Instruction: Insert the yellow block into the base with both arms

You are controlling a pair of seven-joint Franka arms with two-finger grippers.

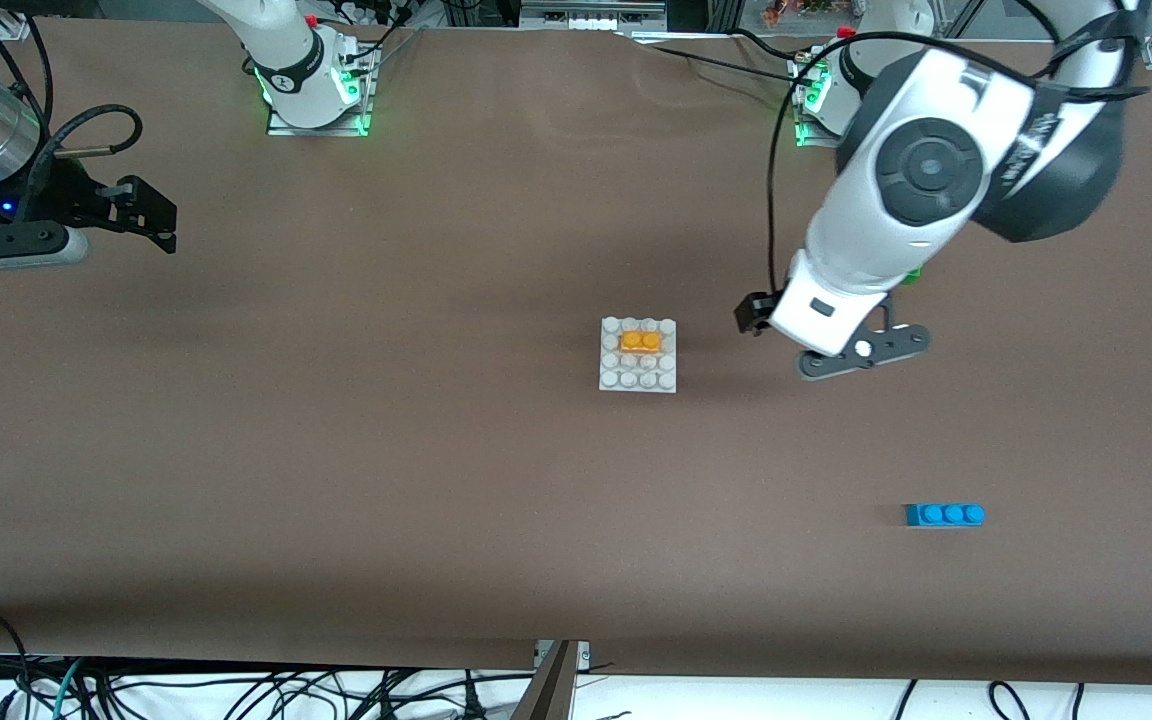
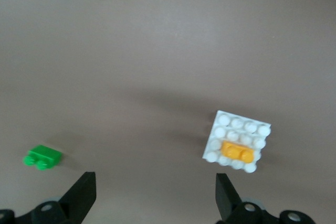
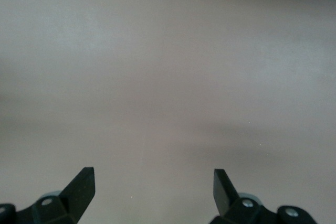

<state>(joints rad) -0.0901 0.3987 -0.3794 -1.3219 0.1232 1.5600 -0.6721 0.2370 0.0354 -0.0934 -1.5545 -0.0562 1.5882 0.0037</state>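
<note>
1 yellow block [image 1: 640, 341] on base [image 1: 638, 379].

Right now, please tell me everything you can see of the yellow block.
The yellow block is a small orange-yellow brick that looks like plastic, with two round studs on top. It sits flat on the white base, in the second stud row from the robots' edge, in the middle of that row, with white studs around it. It looks seated rather than tilted. No pincer touches it: the left pincer hangs open over bare table beside the base, and the right pincer waits open at the right arm's end.
</note>
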